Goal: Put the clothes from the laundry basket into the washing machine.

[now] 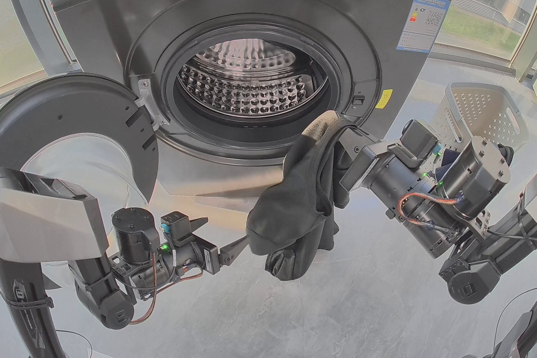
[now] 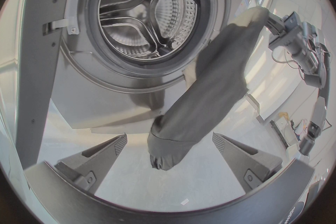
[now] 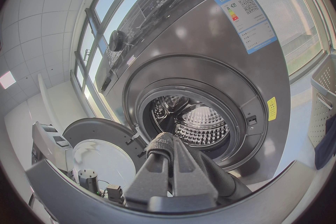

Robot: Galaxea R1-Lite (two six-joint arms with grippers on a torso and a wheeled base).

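Observation:
A dark grey washing machine stands with its round door swung open to the left, and its steel drum holds nothing. My right gripper is shut on a black garment just below and right of the drum opening. The garment hangs down towards the floor; it also shows in the left wrist view and, pinched between the fingers, in the right wrist view. My left gripper sits low at the left, open and holding nothing, with its fingers on either side of the garment's lower end.
A white perforated laundry basket stands on the floor right of the machine, behind my right arm, with dark blue cloth in it. The open door blocks the left side. Light tiled floor lies in front.

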